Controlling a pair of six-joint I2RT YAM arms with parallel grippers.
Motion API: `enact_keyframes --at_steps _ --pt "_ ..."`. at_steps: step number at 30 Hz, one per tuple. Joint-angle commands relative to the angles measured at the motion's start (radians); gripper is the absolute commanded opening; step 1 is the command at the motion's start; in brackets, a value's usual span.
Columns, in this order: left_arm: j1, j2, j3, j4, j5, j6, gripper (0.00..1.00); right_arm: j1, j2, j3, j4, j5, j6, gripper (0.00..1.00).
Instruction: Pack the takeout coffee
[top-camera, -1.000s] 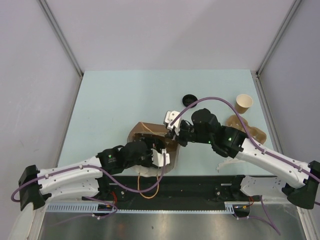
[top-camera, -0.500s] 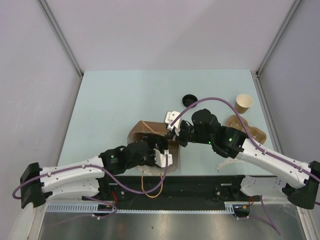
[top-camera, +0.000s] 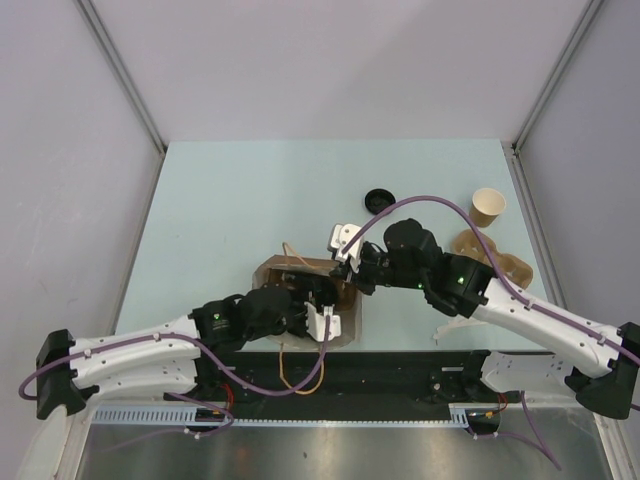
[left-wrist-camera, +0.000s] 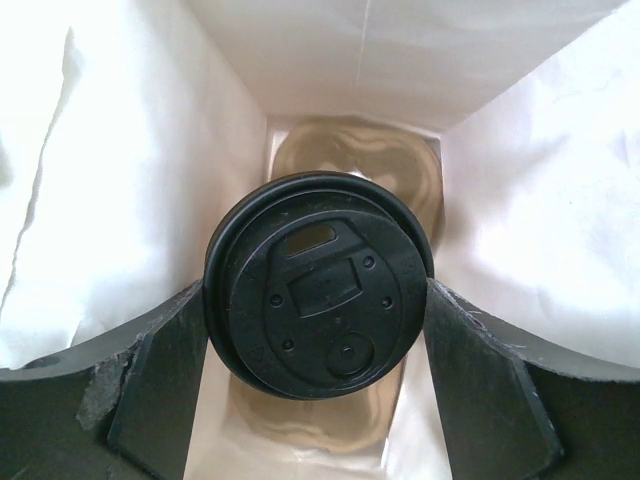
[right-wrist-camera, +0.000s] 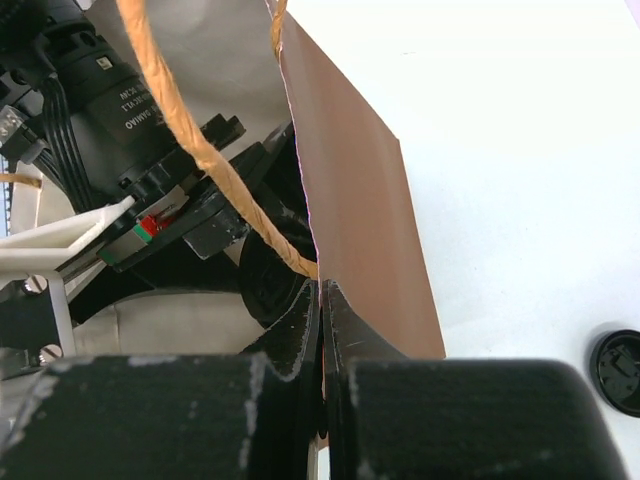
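Item: takeout coffee (left-wrist-camera: 318, 285), lidded, upright, inside the paper bag (top-camera: 272, 272), hanging above its floor. You have the left fingers (left-wrist-camera: 165, 375) spread wide, one against each side of the cup, gripping it. The next move likely runs straight down. The right fingers (right-wrist-camera: 150, 410) pinch the bag's far-right rim flat. Outside, on the surface at far right: open cup (top-camera: 488, 207), loose lid (top-camera: 378, 198), pulp carrier (top-camera: 495, 262).

One marking can be read: white print on the black motor housing (right-wrist-camera: 120, 110) of the left arm, seen from the right wrist, spells DAMIAO, with smaller characters beside it too fine to make out. The embossed marks on the lid of the takeout coffee (left-wrist-camera: 318, 285) show no legible letters
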Motion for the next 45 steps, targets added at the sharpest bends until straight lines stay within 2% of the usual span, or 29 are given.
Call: enact_keyframes --at_steps 1,6,21,28,35,45 --pt "-0.007 -0.009 0.033 0.05 0.058 0.001 0.1 -0.002 -0.034 0.005 0.079 -0.018 -0.006 0.0" --pt "-0.007 0.037 0.044 0.059 0.099 0.012 0.1 0.0 -0.037 0.005 0.084 -0.018 -0.006 0.0" --pt "-0.005 0.149 0.031 0.021 0.078 -0.034 0.08 0.004 -0.056 -0.006 0.082 -0.032 -0.018 0.0" --pt "0.045 0.219 0.083 -0.022 0.118 -0.094 0.08 0.0 -0.048 -0.007 0.078 -0.058 -0.006 0.0" --pt "0.131 0.322 0.162 -0.108 0.219 -0.121 0.07 -0.095 -0.017 -0.007 0.101 -0.184 0.038 0.0" --pt "0.251 0.491 0.332 -0.229 0.378 -0.121 0.07 -0.357 0.101 0.014 0.18 -0.426 0.104 0.0"
